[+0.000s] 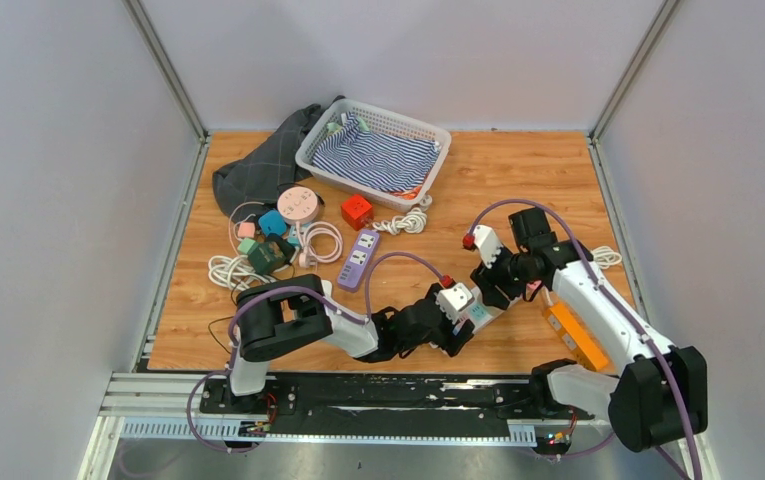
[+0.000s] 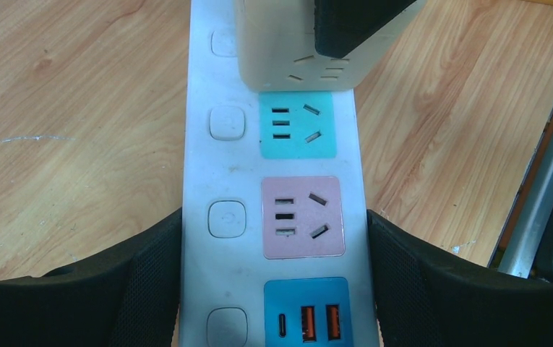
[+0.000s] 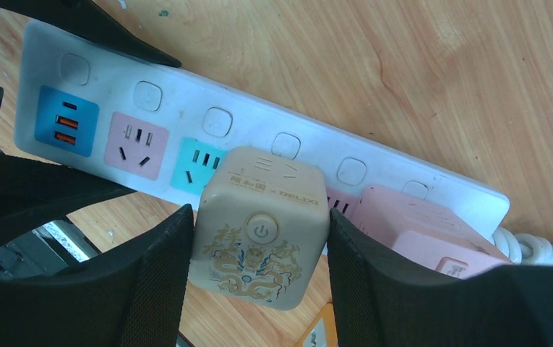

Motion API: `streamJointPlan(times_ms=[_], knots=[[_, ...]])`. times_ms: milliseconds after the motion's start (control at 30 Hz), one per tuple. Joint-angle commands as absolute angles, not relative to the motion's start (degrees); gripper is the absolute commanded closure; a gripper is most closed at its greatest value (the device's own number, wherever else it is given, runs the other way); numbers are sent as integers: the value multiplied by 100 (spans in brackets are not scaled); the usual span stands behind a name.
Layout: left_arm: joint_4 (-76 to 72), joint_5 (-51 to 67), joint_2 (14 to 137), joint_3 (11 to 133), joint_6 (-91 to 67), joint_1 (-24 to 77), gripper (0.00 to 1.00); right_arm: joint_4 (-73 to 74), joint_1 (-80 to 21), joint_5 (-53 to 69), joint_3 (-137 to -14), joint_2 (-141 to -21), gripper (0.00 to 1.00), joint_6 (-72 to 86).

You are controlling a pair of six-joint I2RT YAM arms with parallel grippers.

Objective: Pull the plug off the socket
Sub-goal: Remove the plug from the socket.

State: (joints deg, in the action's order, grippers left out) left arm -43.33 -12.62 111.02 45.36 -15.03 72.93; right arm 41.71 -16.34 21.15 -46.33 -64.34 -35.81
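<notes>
The socket is a long white power strip [image 2: 201, 173] with teal, pink and blue outlets, lying on the wooden table. My left gripper [image 2: 273, 289] is shut on it, one finger pressed against each long side near the blue USB end. The plug is a beige cube [image 3: 262, 231] with a gold dragon print and a power button. It stands on the strip [image 3: 259, 119] just past the teal outlet. My right gripper [image 3: 259, 282] has a pad against each side of the cube. Whether the prongs are still seated is hidden. In the top view both grippers meet at the strip [image 1: 478, 312].
A pink adapter [image 3: 418, 224] sits on the strip right beside the cube, with the white cord [image 3: 541, 249] beyond it. An orange strip [image 1: 576, 335] lies under the right arm. Farther back are a basket [image 1: 438, 135], a purple strip [image 1: 360, 258], a red cube [image 1: 357, 210] and tangled adapters [image 1: 268, 240].
</notes>
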Motion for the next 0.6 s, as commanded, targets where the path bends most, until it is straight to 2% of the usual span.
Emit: streamJointPlan(times_ms=[0,67,133,267,333,400,500,567], knots=[[-4087,-1233,11250,4453,-1599,7172,100,5190,-1946,3714,-4645,-6481,100,-4360],[-4087,-1208,11253,4456,-1595,7172,100,5537,-2009,4209,-4768,-6589,100,-4666],[-4087,-1179,11252,4456,-1594,7172,100,5489,-2058,4040,-4819,-6681,100,-4582],[-4087,-1178,11250,4456,-1600,7163,100,4517,-1999,1847,-4639,-6492,100,-3779],[-4087,-1173,11250,4456,-1608,7163,100,4307,-1792,1461,-4623,-6328,100,-3662],[-4087,-1169,11255,4456,-1608,7155,100,4321,-1698,1672,-4596,-6173,100,-3694],[-4087,-1148,11250,4456,-1608,7154,100,4747,-1707,3281,-4569,-6104,100,-4170],[-4087,-1135,11234,4441,-1617,7146,100,5061,-1722,3665,-4647,-6195,100,-4375]])
